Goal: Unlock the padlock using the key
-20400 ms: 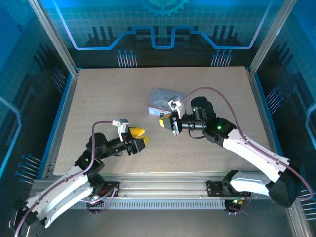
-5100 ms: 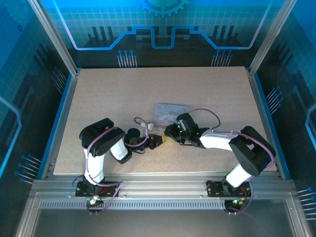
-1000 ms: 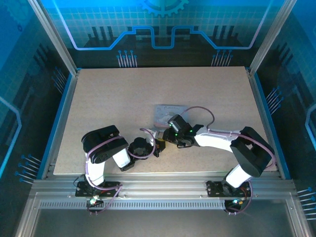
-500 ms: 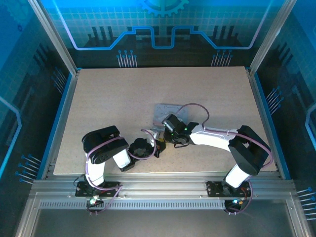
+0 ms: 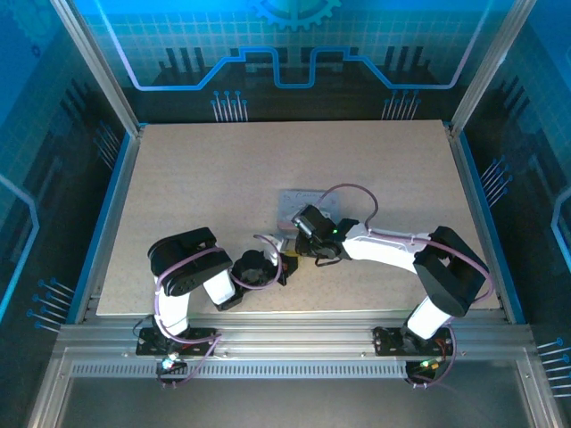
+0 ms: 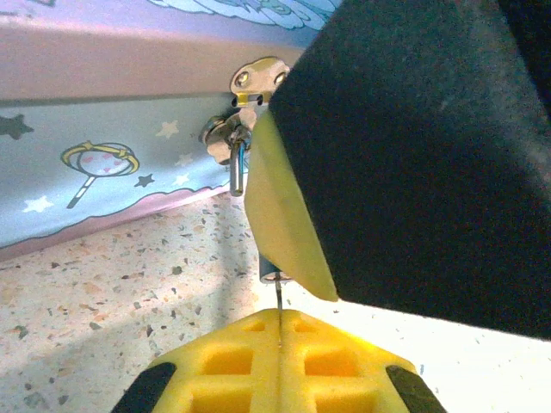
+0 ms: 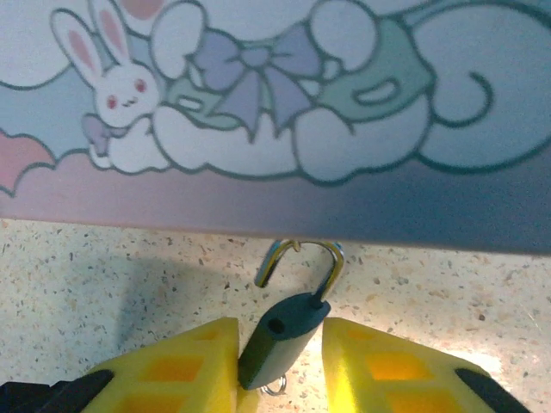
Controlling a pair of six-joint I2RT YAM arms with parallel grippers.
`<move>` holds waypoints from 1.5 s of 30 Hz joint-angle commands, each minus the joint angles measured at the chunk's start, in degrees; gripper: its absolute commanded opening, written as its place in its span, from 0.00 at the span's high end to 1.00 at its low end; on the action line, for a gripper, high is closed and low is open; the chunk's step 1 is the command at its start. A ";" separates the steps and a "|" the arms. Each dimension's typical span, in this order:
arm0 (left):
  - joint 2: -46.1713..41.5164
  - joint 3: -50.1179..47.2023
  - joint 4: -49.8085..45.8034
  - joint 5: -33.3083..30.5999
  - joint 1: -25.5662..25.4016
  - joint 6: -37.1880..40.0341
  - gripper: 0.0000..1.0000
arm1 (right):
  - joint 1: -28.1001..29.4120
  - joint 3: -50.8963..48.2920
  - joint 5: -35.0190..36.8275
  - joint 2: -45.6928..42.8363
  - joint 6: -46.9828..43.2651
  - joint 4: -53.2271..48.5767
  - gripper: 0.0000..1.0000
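The padlock point(image 7: 280, 340) was just beside the bunny tin point(image 7: 258, 112), low over the speckled table point(image 7: 103, 284). My right gripper point(image 7: 277, 361) squeezed its dark body from both sides. One end of its shackle point(image 7: 331, 258) stuck out free. My left gripper point(image 6: 280, 329) was pinched tight on the thin key point(image 6: 279, 303), which pointed at the padlock's bottom.

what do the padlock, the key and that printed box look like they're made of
padlock: matte dark teal body, likely painted metal; shackle bright and shiny, probably steel. key: thin dark sliver, presumably metal, too small to judge finish. tin: smooth cartoon-printed walls with soft sheen, probably sheet metal.
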 commanded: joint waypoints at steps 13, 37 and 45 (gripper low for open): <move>-0.93 -0.78 0.80 -1.28 -0.60 1.68 1.00 | 0.26 -0.21 0.85 -1.18 -0.08 -1.72 0.97; -1.19 -0.44 0.80 -1.65 -1.14 2.51 1.00 | 0.51 1.03 -0.67 3.05 0.18 -1.95 0.67; -1.53 -0.75 0.81 -1.46 -1.14 2.46 1.00 | 0.70 0.40 0.66 1.70 -0.16 -1.93 0.93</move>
